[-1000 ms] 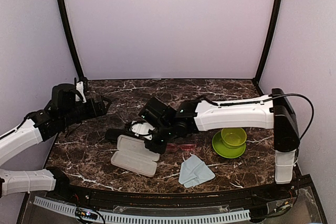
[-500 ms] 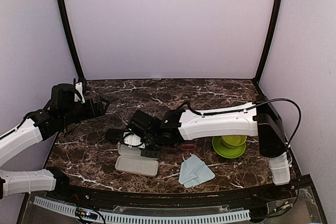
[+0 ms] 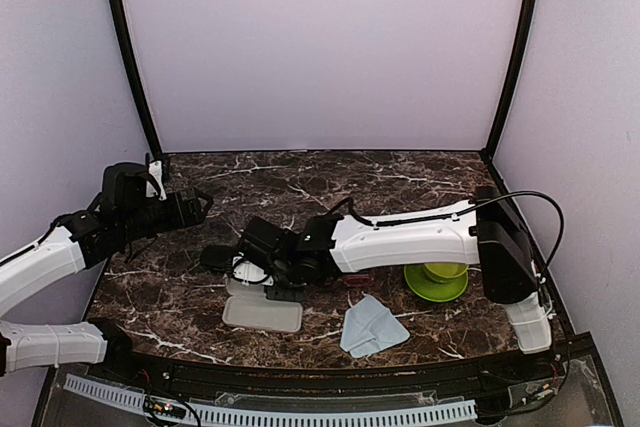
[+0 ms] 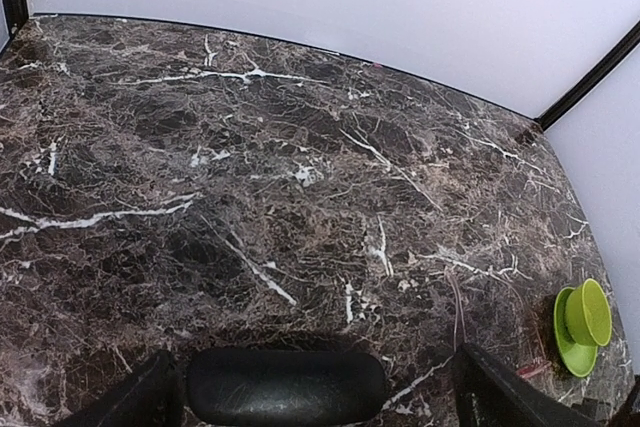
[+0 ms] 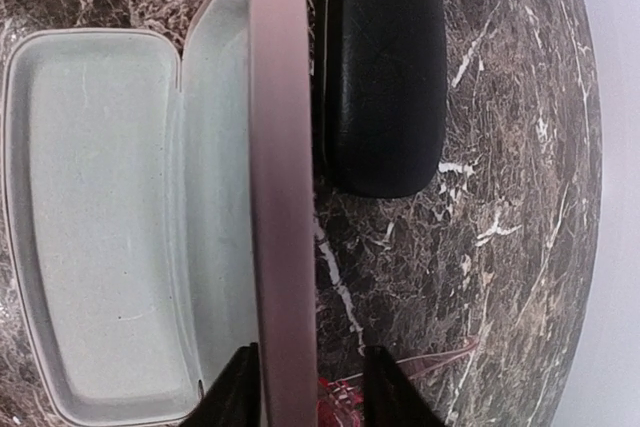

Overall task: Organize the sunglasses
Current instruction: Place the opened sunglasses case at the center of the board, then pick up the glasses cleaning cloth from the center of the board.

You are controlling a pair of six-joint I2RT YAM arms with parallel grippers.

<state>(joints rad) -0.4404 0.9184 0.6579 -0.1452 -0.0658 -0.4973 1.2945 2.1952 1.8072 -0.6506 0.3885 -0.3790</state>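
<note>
Two right fingers (image 5: 232, 397) straddle the pink case's lid edge (image 5: 285, 147), apart; left fingers (image 4: 140, 402) spread.

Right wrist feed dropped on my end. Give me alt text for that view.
An open pink case with pale lining fills the left, its raised lid running between the right gripper's spread fingers. A shut black case lies beside it on the marble table, and a bit of red-pink sunglasses shows at the bottom edge.
</note>
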